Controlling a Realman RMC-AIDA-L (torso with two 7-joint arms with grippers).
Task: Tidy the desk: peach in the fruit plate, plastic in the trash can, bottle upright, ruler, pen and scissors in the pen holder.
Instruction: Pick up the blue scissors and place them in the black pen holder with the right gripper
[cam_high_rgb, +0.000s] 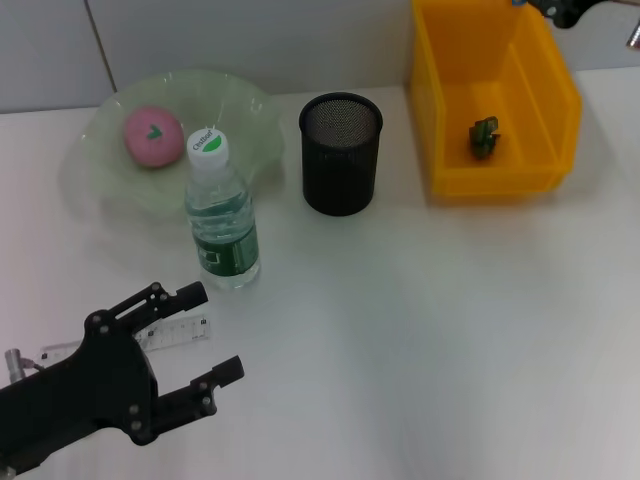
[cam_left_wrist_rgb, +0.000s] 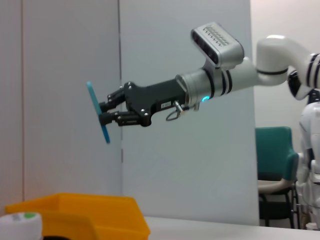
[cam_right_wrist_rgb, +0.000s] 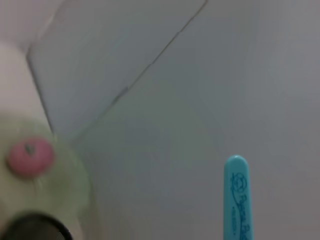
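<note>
White desk below, the right gripper (cam_left_wrist_rgb: 102, 113) pinches a flat turquoise pen (cam_left_wrist_rgb: 98, 112) with printed lettering.

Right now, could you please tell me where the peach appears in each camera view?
Head view: the peach lies in the fruit plate, far left.
Left wrist view: not in it; it shows the right gripper holding the pen.
Right wrist view: the peach is the pink blob in the plate.
Shared landmark: the fruit plate, in head and right wrist views.
</note>
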